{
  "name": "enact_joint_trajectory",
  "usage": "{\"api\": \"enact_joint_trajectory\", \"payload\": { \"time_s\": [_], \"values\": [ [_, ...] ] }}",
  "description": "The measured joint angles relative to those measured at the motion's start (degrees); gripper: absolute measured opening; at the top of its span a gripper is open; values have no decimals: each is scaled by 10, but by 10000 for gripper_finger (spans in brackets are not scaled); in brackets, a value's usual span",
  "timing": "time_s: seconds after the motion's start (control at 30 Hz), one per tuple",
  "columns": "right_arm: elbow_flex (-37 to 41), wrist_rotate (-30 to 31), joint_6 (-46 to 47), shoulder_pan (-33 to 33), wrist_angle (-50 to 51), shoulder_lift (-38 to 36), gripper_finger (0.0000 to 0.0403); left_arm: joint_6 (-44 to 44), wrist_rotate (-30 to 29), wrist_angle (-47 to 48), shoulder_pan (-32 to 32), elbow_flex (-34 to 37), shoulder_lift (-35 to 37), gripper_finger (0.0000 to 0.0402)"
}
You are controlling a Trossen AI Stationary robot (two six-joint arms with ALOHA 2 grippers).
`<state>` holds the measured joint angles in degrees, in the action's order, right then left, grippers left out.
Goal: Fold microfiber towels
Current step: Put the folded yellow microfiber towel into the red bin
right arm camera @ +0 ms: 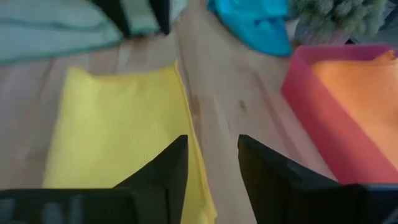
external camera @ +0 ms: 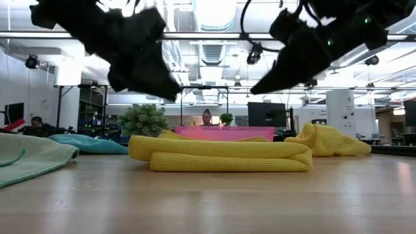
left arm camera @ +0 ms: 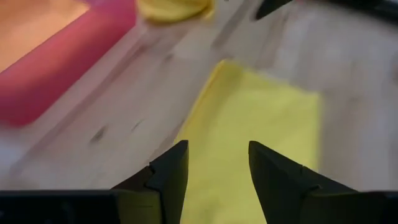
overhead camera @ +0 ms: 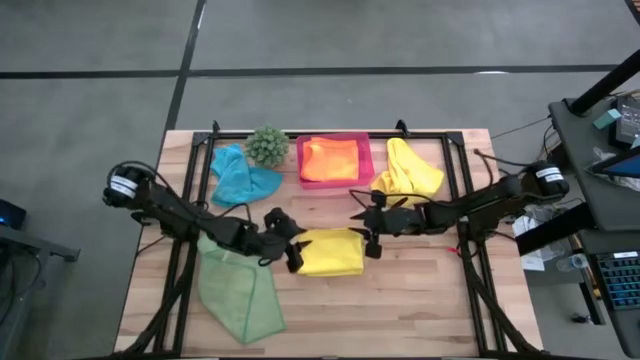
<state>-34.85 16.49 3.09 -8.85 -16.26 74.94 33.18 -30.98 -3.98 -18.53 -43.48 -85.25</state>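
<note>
Your folded yellow microfiber towel (overhead camera: 332, 252) lies flat mid-worktop (overhead camera: 420, 310), in front of the pink plastic tray (overhead camera: 335, 180). Left tool (overhead camera: 288, 256) at its left edge, right tool (overhead camera: 371, 246) at its right edge: both fingers apart, holding nothing.

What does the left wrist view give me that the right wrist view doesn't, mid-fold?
Only the left wrist view shows the crumpled yellow microfiber towel beyond the pink plastic tray.

Only the right wrist view shows the teal blue towel, the spiky green plant and the light green towel.

Both show the folded yellow towel, the tray holding the orange towel, and the wooden table.
</note>
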Motion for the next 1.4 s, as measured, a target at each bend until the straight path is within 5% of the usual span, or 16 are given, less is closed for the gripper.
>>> {"api": "enact_joint_trajectory", "payload": {
  "time_s": [0.6,0.9,1.13,1.4],
  "values": [
    [1,-7,136,-6,19,-10,138,-2,5,-61,-3,0,-10,153],
    [-4,-11,279,-3,45,-10,141,171,12,-59,-3,2,-10,153],
    [-4,-154,377,-3,82,-30,129,339,141,-57,-2,19,-10,157],
    [-4,-170,456,-3,108,-33,129,428,206,-18,-3,30,-9,222]
  ]
}}
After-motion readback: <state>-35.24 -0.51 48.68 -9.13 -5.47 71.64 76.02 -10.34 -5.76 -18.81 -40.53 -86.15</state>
